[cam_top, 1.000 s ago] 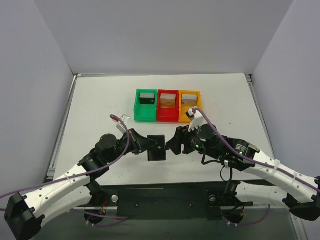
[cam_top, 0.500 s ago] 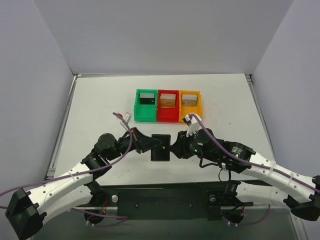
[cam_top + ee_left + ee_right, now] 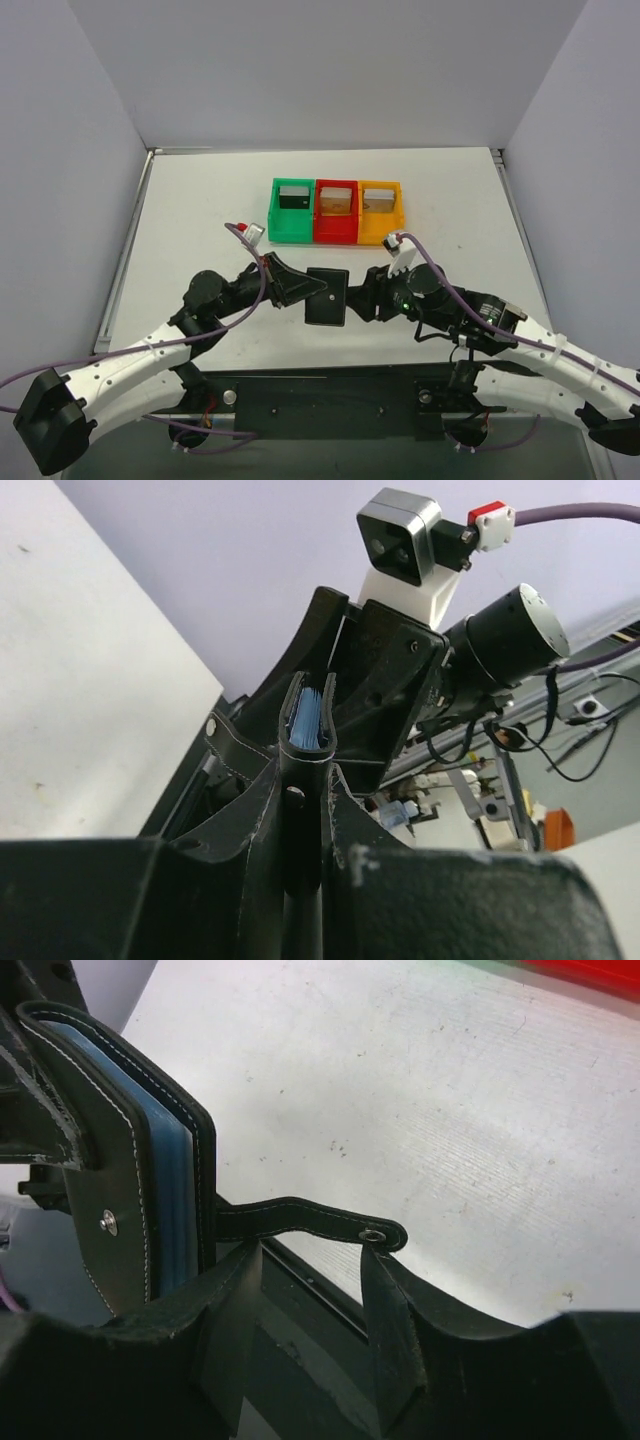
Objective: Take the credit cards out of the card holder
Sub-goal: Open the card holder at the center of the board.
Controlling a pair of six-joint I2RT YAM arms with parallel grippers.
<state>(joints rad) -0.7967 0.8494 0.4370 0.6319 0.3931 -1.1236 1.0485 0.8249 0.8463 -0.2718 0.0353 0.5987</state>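
The black card holder (image 3: pixel 326 296) hangs above the table's near middle, edge-on between my left gripper's fingers (image 3: pixel 240 810). My left gripper (image 3: pixel 300 288) is shut on it from the left. Blue cards (image 3: pixel 308 715) show inside its top edge, and also in the right wrist view (image 3: pixel 172 1195). The holder's body (image 3: pixel 115 1175) stands at the left of the right wrist view. Its strap with a metal snap (image 3: pixel 372 1234) hangs loose, lying across my right gripper's tips. My right gripper (image 3: pixel 365 297) is open just right of the holder, holding nothing.
A green bin (image 3: pixel 274 215), a red bin (image 3: pixel 336 232) and an orange bin (image 3: pixel 380 233) stand side by side at the back middle, each with a small item inside. White tabletop (image 3: pixel 200 215) lies all round. The black base rail (image 3: pixel 330 385) runs along the near edge.
My left gripper has carried the card holder a little to the right. My right gripper has barely moved, staying beside the holder.
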